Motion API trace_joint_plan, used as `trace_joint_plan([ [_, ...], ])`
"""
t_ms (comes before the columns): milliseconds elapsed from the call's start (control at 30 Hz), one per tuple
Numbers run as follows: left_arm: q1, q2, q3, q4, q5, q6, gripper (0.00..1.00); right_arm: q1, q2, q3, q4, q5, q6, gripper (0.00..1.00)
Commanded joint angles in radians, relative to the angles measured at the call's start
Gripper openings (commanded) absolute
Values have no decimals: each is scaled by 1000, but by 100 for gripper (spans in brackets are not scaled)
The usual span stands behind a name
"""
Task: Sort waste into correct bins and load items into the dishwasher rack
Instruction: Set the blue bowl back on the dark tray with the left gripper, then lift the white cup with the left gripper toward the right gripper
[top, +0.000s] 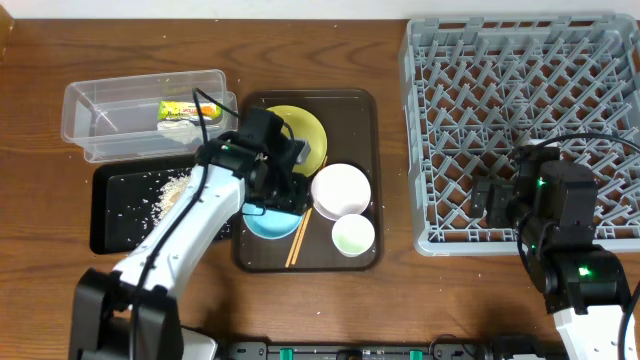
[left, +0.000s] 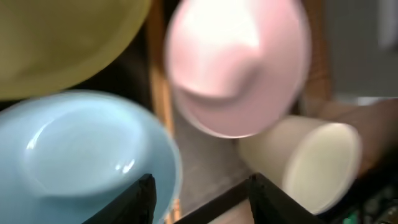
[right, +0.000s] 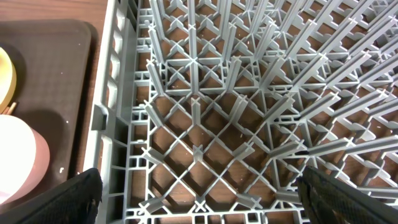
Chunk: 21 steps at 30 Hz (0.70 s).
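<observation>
Spanning the whole view, a dark wooden table carries everything. At its left, loose rice grains lie in the black tray, and the clear tub just behind it holds the snack wrapper. The brown serving tray bears the yellow plate, light blue bowl, white bowl, small cup and chopsticks. The left gripper hangs by the blue bowl's edge, fingers apart, gripping nothing. The right gripper hangs spread wide over the grey rack.
</observation>
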Motion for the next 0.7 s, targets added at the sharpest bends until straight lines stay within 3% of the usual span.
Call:
trace_joint_plan([
  [0,-40,-19,19,-1,65,6,51,3,-8,21,0,-4,-12,99],
  [500,-269,114,-3,-8,-153,-2,50,3,-8,21,-6,-3,-12,99],
  [567,-277,144,-3,-5,-164,-23,43,3,-8,21,-8,-4,-12,99],
  [667,-277,160,-3,10,-164,-40,23,3,-8,21,-12,-4,-12,99],
])
